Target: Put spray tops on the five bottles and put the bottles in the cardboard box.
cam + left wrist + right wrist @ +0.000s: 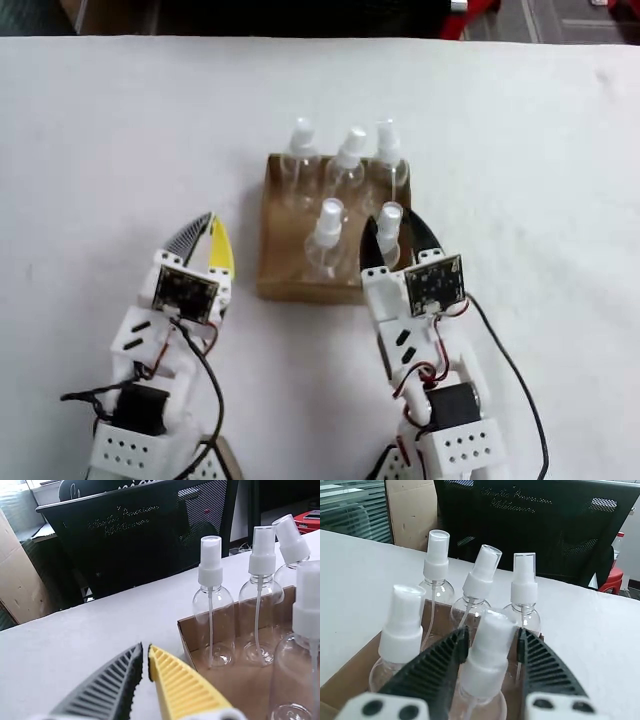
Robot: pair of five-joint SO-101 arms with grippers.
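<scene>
I am watching the right claw hanging over the near right corner of the cardboard box, its black jaws parted and released. They are straddling the white spray top of the front right bottle, one jaw close on each side of it, and the wrist view is showing thin gaps rather than a squeeze. That bottle is standing upright inside the box, just beside the front left bottle, which is also wearing its top. Behind them the back row of three bottles is standing along the far wall, all capped, the middle one's top leaning a little.

The left claw is resting over the white table just off the box's left wall, apart from it. Its grey and yellow jaws are clenched together on nothing, pointing past the box's near left corner.
</scene>
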